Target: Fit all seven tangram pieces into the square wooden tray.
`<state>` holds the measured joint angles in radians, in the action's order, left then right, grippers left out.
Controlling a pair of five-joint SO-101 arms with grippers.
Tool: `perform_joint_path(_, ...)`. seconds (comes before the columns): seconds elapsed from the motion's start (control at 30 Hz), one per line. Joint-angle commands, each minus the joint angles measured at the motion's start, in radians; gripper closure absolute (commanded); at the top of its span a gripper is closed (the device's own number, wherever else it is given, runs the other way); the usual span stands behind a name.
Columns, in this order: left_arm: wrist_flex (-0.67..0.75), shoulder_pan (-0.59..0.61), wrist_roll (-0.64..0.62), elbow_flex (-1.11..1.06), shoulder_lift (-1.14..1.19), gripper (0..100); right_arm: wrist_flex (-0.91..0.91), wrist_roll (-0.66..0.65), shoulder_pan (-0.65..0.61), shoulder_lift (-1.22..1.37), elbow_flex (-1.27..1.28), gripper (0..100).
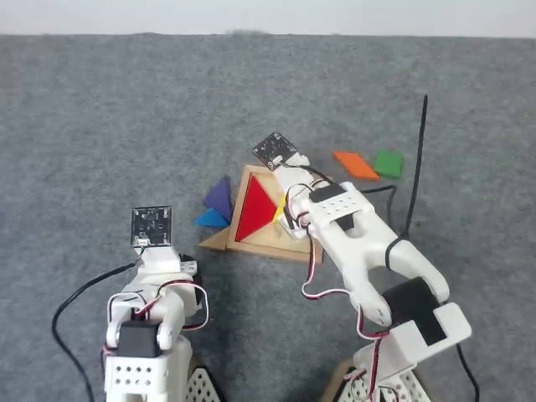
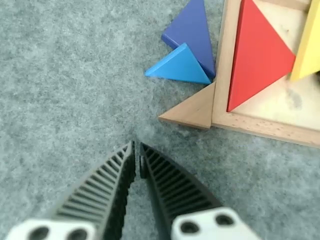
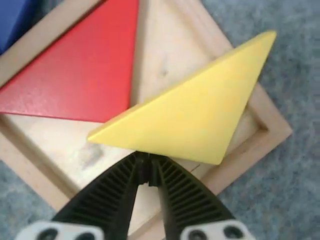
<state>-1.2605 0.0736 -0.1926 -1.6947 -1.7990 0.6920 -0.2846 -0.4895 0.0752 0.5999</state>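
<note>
The grey surface (image 1: 100, 117) carries everything. The right arm (image 1: 368, 251) stretches over the square wooden tray (image 1: 266, 250), and the left arm (image 1: 151, 310) stands back from it on the other side. The tray sits turned at an angle near the middle of the surface.

A big red triangle (image 1: 254, 207) lies flat inside the tray against one rim. The right hand (image 3: 145, 162) is shut against one edge of a big yellow triangle (image 3: 195, 117), which lies over the tray's bare half beside the red one, with one corner reaching out past the rim.

The left hand (image 2: 136, 150) hangs over bare surface with its jaws nearly together and nothing between them.

Outside the tray, a dark blue triangle (image 1: 219, 195) and a smaller light blue triangle (image 1: 211, 219) touch each other just beside the rim. A plain wooden triangle (image 1: 215, 241) lies against the tray's outer edge below them. An orange parallelogram (image 1: 355, 164) and a green square (image 1: 388, 163) lie side by side on the far side of the tray, well apart from it.
</note>
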Motion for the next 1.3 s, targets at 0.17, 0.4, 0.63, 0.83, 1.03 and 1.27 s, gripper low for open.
perform_joint_path(0.17, -0.002, 0.006, 0.009, 0.012, -0.020, 99, -0.091, 0.020, -0.058, -0.013, -0.058, 99.1)
perform_joint_path(0.4, -0.002, 0.006, 0.009, 0.012, -0.020, 99, -0.127, 0.017, -0.062, 0.004, -0.089, 99.1)
perform_joint_path(0.63, -0.002, 0.006, 0.009, 0.012, -0.020, 99, -0.111, 0.017, -0.074, 0.170, -0.239, 99.1)
perform_joint_path(0.83, -0.002, 0.006, 0.009, 0.012, -0.020, 99, -0.054, 0.023, -0.081, 0.087, -0.235, 99.1)
perform_joint_path(1.03, -0.002, 0.006, 0.009, 0.012, -0.020, 99, -0.062, 0.094, -0.035, -0.035, -0.285, 99.1)
perform_joint_path(1.27, -0.002, 0.006, 0.009, 0.012, -0.020, 99, -0.051, 0.110, 0.012, 0.165, -0.517, 99.0)
